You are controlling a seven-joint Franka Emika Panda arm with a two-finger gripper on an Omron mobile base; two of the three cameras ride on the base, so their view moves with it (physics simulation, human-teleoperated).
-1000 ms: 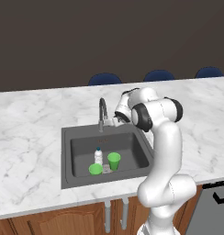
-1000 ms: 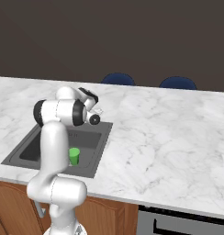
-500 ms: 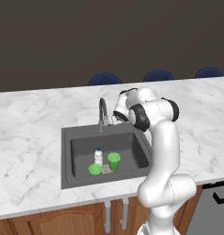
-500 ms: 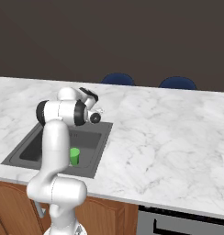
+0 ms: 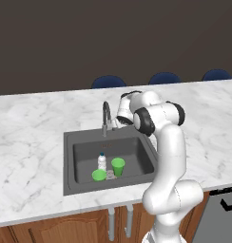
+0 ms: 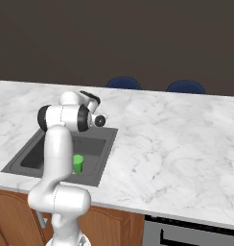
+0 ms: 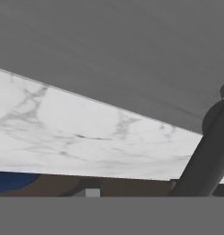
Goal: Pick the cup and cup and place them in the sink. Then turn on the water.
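Two green cups rest inside the dark sink [image 5: 70,138]. One cup [image 5: 118,166] stands upright, and the other cup [image 5: 99,175] sits just left of it near the front wall. From the right base view a single cup [image 6: 78,163] shows in the sink [image 6: 23,158], beside my arm. My gripper [image 5: 117,123] hangs low behind the basin, right of the curved tap [image 5: 106,116], at its base beside the small side lever. Its fingers are too small and crowded to judge. In the hand view the tap's dark column [image 7: 206,156] rises close on the right.
A small white bottle with a blue cap [image 5: 102,160] stands in the sink behind the cups. White marble counter [image 5: 32,123] surrounds the basin. Blue chair backs [image 5: 108,82] line the far side, and a dark appliance front [image 5: 222,209] sits lower right.
My hand has risen slightly and shifted left toward the tap's base. The cups and the bottle have not moved.
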